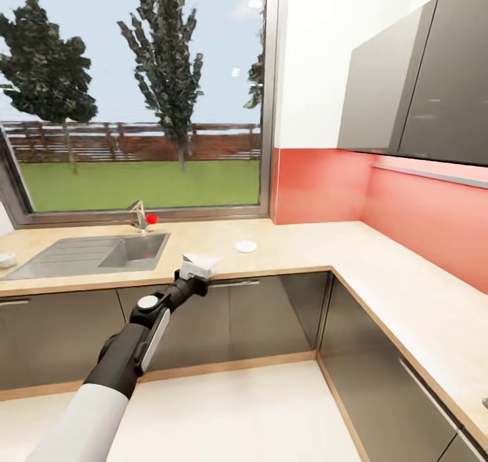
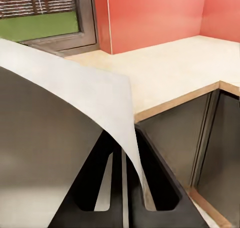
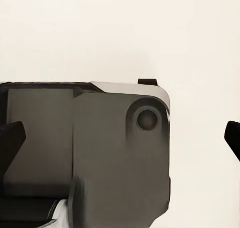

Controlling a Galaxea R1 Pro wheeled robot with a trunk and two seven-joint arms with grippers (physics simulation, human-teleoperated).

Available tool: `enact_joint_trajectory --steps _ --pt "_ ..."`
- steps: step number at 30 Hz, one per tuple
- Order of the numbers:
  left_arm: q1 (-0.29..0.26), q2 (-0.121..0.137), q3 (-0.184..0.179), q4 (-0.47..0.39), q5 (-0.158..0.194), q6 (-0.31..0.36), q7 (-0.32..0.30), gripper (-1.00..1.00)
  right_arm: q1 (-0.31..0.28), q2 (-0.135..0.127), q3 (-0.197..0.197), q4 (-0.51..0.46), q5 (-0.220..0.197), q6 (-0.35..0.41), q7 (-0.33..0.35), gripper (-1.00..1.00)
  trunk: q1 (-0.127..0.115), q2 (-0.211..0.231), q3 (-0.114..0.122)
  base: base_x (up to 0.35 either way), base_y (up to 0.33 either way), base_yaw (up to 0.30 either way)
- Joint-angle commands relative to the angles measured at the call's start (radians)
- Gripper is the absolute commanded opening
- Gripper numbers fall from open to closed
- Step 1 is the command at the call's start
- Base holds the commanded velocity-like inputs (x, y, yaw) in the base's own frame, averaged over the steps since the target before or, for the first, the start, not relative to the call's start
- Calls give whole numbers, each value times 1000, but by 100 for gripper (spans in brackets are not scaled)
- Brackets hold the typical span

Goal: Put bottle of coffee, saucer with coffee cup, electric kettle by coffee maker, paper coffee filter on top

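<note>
My left gripper (image 1: 194,270) reaches out over the front edge of the countertop (image 1: 298,248), just right of the sink. It is shut on a white paper coffee filter (image 1: 201,263). In the left wrist view the filter (image 2: 75,102) is a wide curved white sheet pinched between the dark fingers (image 2: 160,183). A small flat white round piece (image 1: 246,246) lies on the counter beyond the gripper and to its right. In the right wrist view the right gripper (image 3: 122,138) hangs over a dark part of my own body, its two dark fingertips (image 3: 12,138) far apart with nothing between them.
A steel sink (image 1: 102,253) with a faucet (image 1: 139,215) and a red knob sits under the big window. The beige counter turns a corner and runs along the red wall at right, under grey wall cabinets (image 1: 420,76). A white object (image 1: 5,259) sits at the far left.
</note>
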Motion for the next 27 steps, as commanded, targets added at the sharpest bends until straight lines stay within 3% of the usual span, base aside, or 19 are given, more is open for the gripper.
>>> enact_joint_trajectory --steps 1,4,7,9,12,15,18,25,27 --pt "8 8 2 -1 -6 1 -5 -100 0 0 -1 1 0 -3 0 100 0 -1 0 -7 0 278" --pt "41 27 9 -2 -2 -7 -5 -100 0 0 -1 1 0 -3 0 100 0 -1 0 -3 0 278" --pt "88 40 53 -14 1 -24 -8 -100 0 0 -1 1 0 -3 0 100 0 -1 0 -1 0 278" --pt "128 44 102 -24 2 -82 -14 -100 0 0 -1 1 0 -3 0 100 0 -1 0 0 0 278" --pt "198 47 149 -30 3 -239 -17 -100 -1 0 -1 1 0 -3 0 100 0 -1 0 0 0 278" --pt "271 47 162 -32 3 -375 -17 -100 -1 0 -1 1 0 -4 0 100 0 -1 0 0 0 278" --pt "345 47 166 -33 4 -455 -19 -100 0 0 -1 1 0 -4 0 100 0 -1 0 0 0 278" --pt "418 47 171 -32 5 -526 -10 -100 0 0 -1 1 0 -4 0 100 0 -1 0 0 0 278" --pt "432 47 190 -29 4 -530 -8 -100 0 0 -1 1 0 -4 0 100 0 -1 0 0 0 278"
